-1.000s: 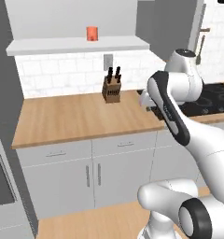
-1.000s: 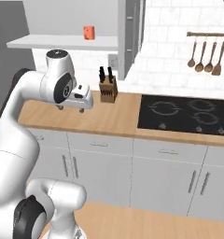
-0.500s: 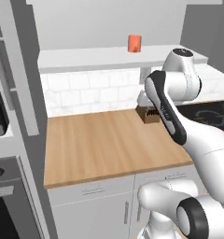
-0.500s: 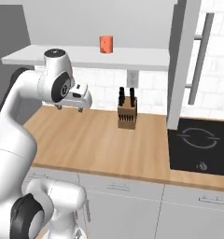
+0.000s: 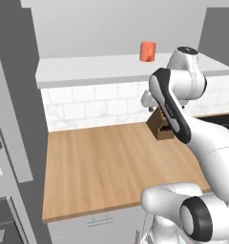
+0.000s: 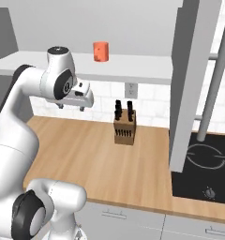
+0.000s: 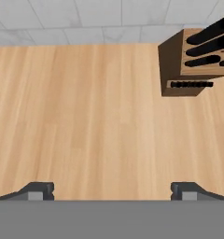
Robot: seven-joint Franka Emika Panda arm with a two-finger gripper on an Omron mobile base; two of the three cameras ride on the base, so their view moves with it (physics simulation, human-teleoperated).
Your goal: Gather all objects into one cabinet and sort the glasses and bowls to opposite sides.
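An orange-red cup [image 5: 147, 51] [image 6: 101, 51] stands upright on the white shelf board [image 6: 133, 65] above the counter. My gripper [image 6: 71, 107] [image 7: 111, 189] hangs open below that shelf, pointing down at the bare wooden counter [image 7: 86, 121]. Nothing is between its fingers. It sits left of and lower than the cup in the right base view. The cabinet's tall grey door [image 6: 191, 84] with its long bar handle [image 6: 213, 84] stands at the right. The bowl and the other glasses are out of view.
A wooden knife block [image 5: 161, 126] [image 6: 123, 127] [image 7: 193, 60] stands at the back of the counter by the tiled wall. A black cooktop [image 6: 203, 173] lies at the right. A tall grey panel [image 5: 16, 95] rises at the left.
The whole picture has shifted: the base has driven left and closer, so shelf, cup and knife block now sit further right and larger. The gripper stays open.
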